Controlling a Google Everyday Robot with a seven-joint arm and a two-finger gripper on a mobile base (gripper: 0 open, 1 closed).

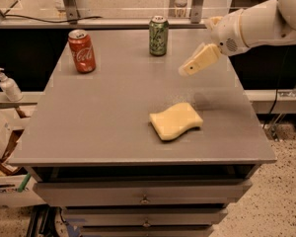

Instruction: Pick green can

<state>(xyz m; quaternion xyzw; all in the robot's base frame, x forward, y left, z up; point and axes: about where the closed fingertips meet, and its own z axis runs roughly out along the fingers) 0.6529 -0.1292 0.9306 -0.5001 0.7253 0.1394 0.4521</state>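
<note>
The green can (158, 36) stands upright at the back middle of the grey table (108, 112); it is dark green with pale markings and a silver top. My gripper (186, 70) comes in from the right on a white arm and hangs above the table, to the right of the can and a little nearer the front, apart from it. It holds nothing.
A red cola can (82, 51) stands upright at the back left. A yellow sponge (175, 121) lies at the front right of the table. A white pump bottle (9, 85) stands on a ledge left of the table. Drawers run below the table's front edge.
</note>
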